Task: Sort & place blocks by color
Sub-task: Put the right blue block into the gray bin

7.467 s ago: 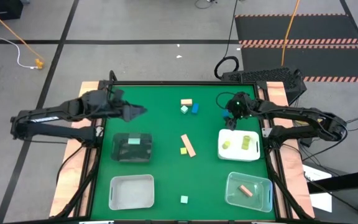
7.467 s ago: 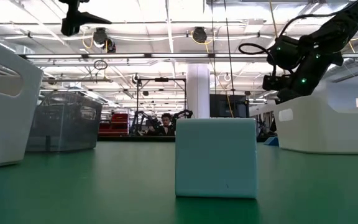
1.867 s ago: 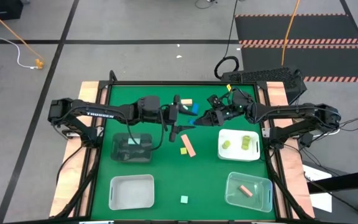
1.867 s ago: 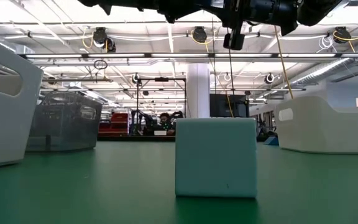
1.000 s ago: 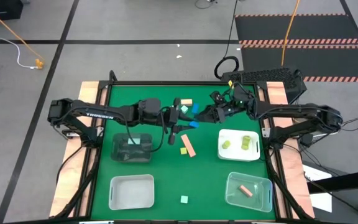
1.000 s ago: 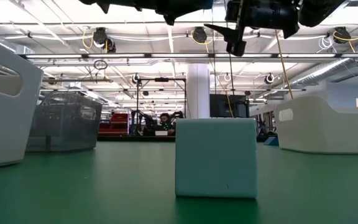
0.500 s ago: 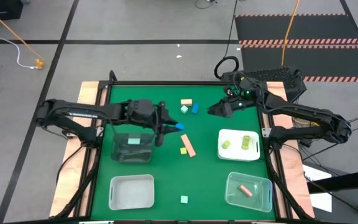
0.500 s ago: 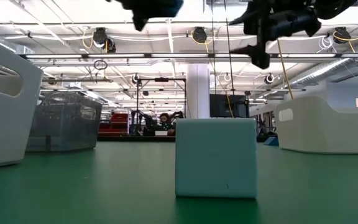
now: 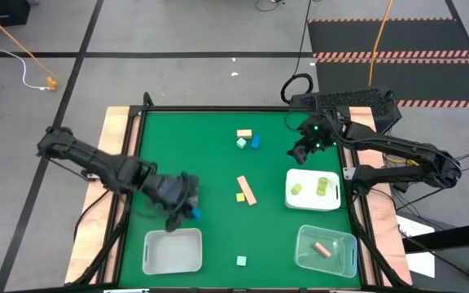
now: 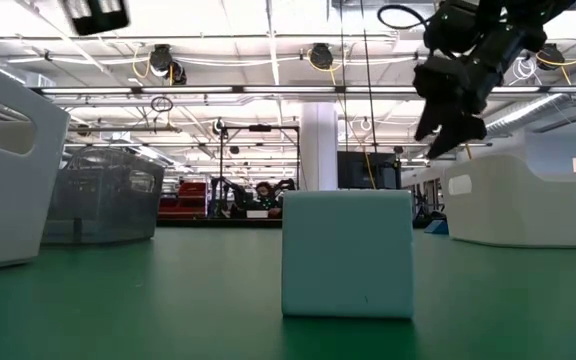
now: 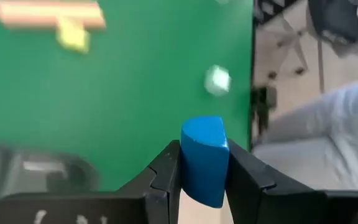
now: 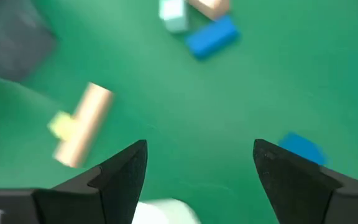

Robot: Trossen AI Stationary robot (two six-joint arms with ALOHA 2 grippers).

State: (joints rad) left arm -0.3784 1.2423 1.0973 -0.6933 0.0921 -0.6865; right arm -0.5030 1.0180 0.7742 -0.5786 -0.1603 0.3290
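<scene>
Fingers of the left gripper [image 11: 202, 163] pinch a blue block [image 11: 204, 158] above the near-left of the green surface [image 9: 210, 155], just beyond the white bin [image 9: 172, 251]. It looks light, stiff and smooth, best held across flat sides. The right gripper [image 12: 201, 165] hangs spread, holding nothing, near the far right. Loose on the surface I count seven blocks, including one long tan bar [image 9: 246, 190]; four bins in all.

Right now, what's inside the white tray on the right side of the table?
The white tray holds two yellow-green blocks, seen from above. In the low view its wall hides them. Nothing else shows inside.
</scene>
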